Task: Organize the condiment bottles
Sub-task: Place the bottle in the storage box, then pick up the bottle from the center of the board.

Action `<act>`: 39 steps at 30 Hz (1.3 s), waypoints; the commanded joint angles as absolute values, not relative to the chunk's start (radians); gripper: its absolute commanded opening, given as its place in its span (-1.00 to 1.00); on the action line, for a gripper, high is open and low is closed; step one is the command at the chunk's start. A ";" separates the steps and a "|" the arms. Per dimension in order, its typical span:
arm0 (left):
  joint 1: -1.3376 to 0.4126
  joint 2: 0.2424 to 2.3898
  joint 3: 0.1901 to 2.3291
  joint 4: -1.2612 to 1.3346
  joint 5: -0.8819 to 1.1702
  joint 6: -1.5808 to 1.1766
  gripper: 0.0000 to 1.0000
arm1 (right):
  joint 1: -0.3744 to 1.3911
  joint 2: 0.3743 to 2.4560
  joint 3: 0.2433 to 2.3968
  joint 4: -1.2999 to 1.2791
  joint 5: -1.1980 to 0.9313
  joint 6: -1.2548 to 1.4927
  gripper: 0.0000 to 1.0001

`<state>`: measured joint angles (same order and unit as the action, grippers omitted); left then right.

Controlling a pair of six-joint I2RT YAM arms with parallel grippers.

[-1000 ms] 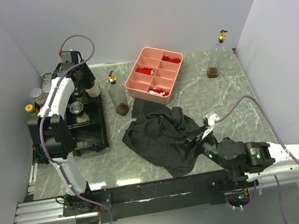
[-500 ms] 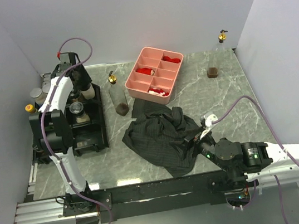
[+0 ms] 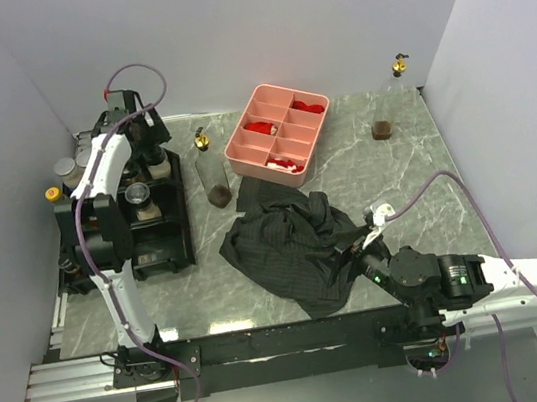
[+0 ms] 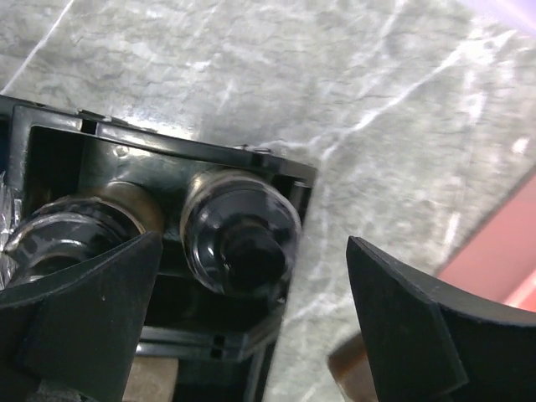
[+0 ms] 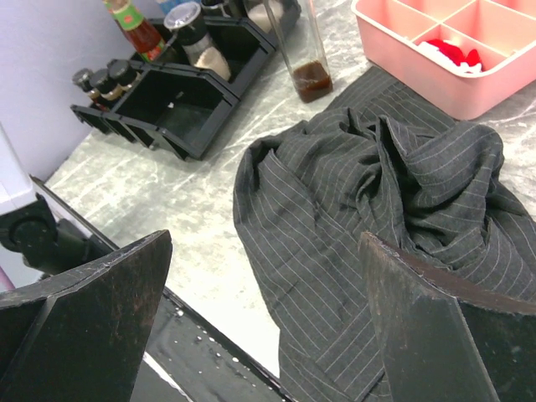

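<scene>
Grey marble table | bottle glossy black cap, upright in black tray | left end effector spread | right end effector spread

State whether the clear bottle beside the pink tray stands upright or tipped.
Upright: the clear bottle stands on its base, dark liquid pooled at bottom.

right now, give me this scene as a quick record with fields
left tool: open, above the black-capped bottle, fingers clear of it
black-capped bottle: upright in a corner compartment of the black tray
right tool: open, over the striped cloth
loose on table: tall gold-capped bottle between black tray and pink tray; corner bottle at far right
</scene>
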<state>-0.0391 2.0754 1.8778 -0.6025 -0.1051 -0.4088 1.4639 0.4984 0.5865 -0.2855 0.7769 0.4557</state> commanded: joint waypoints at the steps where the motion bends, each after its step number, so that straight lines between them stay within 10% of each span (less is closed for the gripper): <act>1: -0.040 1.931 1.898 -0.558 -0.016 -0.416 0.93 | 1.470 0.483 0.632 -0.279 0.766 0.466 1.00; 17: -0.194 1.445 1.431 -0.091 0.089 -0.287 0.93 | 1.470 0.449 0.624 -0.319 0.723 0.505 1.00; 39: -0.364 1.422 1.124 0.133 0.155 -0.137 0.93 | 1.470 0.426 0.606 -0.328 0.742 0.502 1.00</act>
<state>-0.3580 1.4204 1.1507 0.0452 0.1017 -0.1711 1.4635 0.4370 0.5919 -0.3378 0.7177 0.5007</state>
